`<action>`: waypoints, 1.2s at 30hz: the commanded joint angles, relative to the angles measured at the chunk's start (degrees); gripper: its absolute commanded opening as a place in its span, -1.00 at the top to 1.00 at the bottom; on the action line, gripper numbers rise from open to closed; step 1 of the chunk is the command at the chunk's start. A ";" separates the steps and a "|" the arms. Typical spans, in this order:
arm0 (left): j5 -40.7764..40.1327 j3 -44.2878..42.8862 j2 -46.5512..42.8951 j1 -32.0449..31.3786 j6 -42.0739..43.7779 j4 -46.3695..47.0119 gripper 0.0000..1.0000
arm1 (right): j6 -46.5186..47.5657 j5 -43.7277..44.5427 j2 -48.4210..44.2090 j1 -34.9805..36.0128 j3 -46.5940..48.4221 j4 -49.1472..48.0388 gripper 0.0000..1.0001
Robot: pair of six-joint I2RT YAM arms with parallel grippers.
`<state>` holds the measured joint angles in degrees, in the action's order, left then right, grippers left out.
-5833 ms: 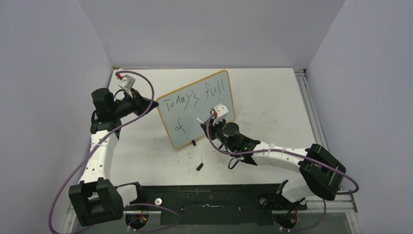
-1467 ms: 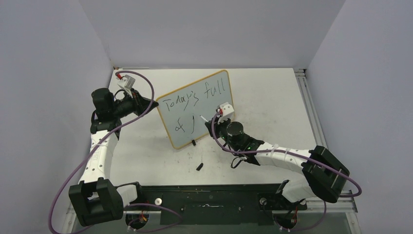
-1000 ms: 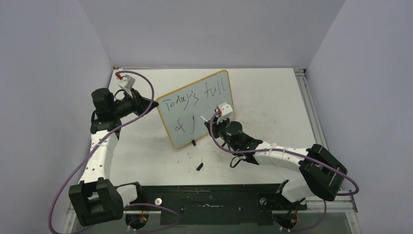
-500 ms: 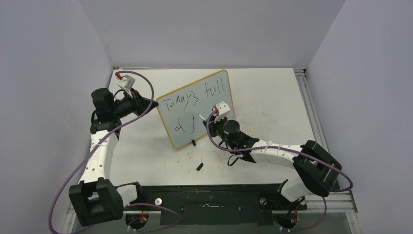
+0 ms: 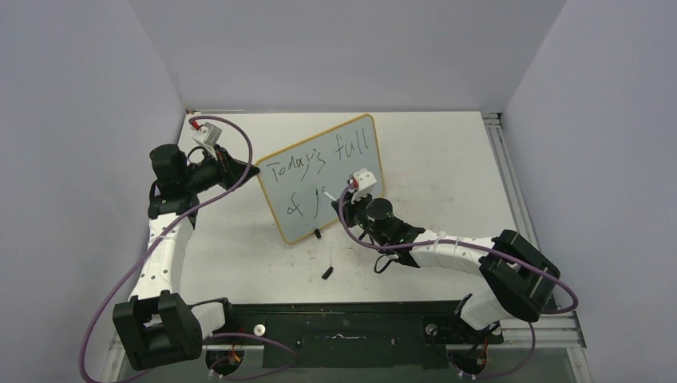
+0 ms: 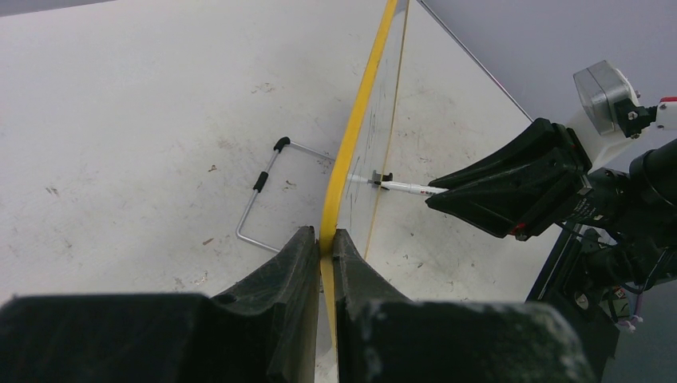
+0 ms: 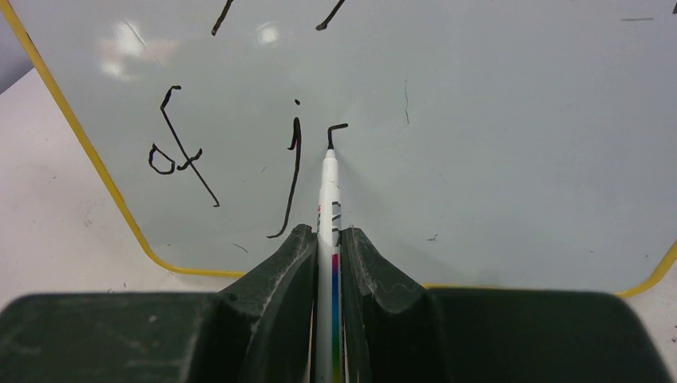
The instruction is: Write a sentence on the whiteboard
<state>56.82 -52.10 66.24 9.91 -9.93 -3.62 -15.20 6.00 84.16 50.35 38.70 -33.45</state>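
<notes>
The whiteboard point(image 5: 343, 171) stands tilted at mid-table, yellow frame, pale face. The sentence point(image 5: 319, 163) reads "Today's full" above and "of j" plus a fresh short stroke below; the lower letters show in the right wrist view point(image 7: 231, 155). My left gripper point(image 5: 254, 171) is shut on the board's left frame edge point(image 6: 345, 159), seen edge-on in the left wrist view point(image 6: 326, 236). My right gripper point(image 5: 342, 195) is shut on a white marker pen point(image 7: 328, 199), its black tip touching the board at the start of a new stroke, just right of the "j".
A small black marker cap point(image 5: 327, 272) lies on the table in front of the board. The board's wire stand point(image 6: 263, 195) rests on the table behind it. Grey walls close in the left, back and right sides.
A "j" stroke has appeared after "of". My right gripper shifted slightly up and right on the board and began a small new stroke. The left arm has not moved.
</notes>
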 commanded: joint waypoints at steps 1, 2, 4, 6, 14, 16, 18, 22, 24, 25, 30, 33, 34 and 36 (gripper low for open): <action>1.72 -0.72 -0.31 0.20 -0.35 2.21 1.00 | -0.97 0.18 0.18 0.50 -0.88 -1.62 0.89; 1.72 -0.71 -0.20 0.17 -0.35 2.21 1.00 | -0.97 0.49 0.02 0.51 -0.95 -1.35 0.89; 1.72 -0.69 -0.30 0.20 -0.35 2.21 1.00 | -0.89 1.24 -0.28 0.54 -1.07 -0.84 0.89; 1.70 -0.72 -0.30 0.19 -0.34 2.21 1.00 | -0.75 2.13 -0.54 0.46 -1.01 -0.59 0.89; 1.77 -0.70 -0.23 0.22 -0.35 2.26 1.00 | 0.79 4.80 -1.24 -0.14 0.73 0.55 0.89; 1.79 -0.64 -0.19 0.13 -0.35 2.21 1.00 | 1.25 5.04 -1.34 -0.25 1.21 0.74 0.89; 1.80 -0.64 -0.23 0.20 -0.35 3.54 1.00 | 1.68 5.19 -1.45 -0.41 1.66 1.00 0.89; 1.78 -0.72 -0.18 0.18 -0.35 3.71 1.00 | 2.49 5.19 -1.56 -0.38 2.70 1.19 0.89; 1.80 -0.73 -0.20 0.23 -0.35 3.73 1.00 | 2.74 5.22 -1.69 -0.36 3.23 1.30 0.89; 1.78 -0.70 -0.19 0.22 -0.35 3.71 1.00 | 2.87 5.23 -1.64 -0.34 3.46 1.43 0.89; 1.89 -0.70 -0.29 0.21 -0.44 3.71 1.00 | 3.57 5.16 -1.96 -0.41 4.48 1.90 0.89; 1.89 -0.71 -0.32 0.23 -0.44 3.71 1.00 | 3.90 5.07 -1.87 -0.36 5.04 2.03 0.89; 1.89 -0.69 -0.34 0.22 -0.44 3.71 1.00 | 3.97 4.99 -1.79 -0.35 5.19 2.07 0.89; 1.97 -0.71 -0.33 0.23 -0.44 3.71 1.00 | 3.96 4.90 -1.84 -0.35 5.33 2.00 0.89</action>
<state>56.82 -52.10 66.35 9.91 -9.93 -3.11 -12.23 9.69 84.09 50.61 40.97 -29.23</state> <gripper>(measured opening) 0.079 0.151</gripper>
